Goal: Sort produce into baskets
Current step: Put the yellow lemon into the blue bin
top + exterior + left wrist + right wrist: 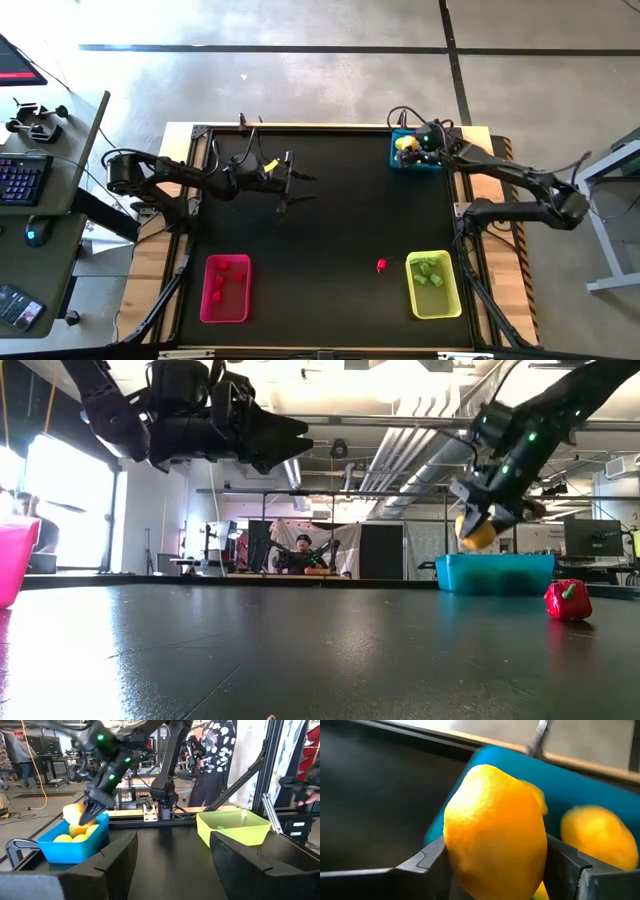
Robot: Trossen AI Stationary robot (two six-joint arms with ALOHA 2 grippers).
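High view shows the black tabletop (330,230) with three rectangular plastic baskets: a pink-red one (225,289) at a near corner holding red berry-like bits, a yellow-green one (434,285) opposite holding green bits, and a bright blue one (414,152) at the far right holding yellow lemon-like ovals. One small red piece (381,265) lies just beside the yellow-green basket. Over the blue basket, the right claw (495,865) pinches a yellow-orange lemon-like oval (495,832). Hanging above the far left tabletop, the left claw (291,183) is spread with nothing between its fingers.

Robotics lab, exposed ceiling pipes (400,455), desk keyboard (22,181), concrete floor (300,85)
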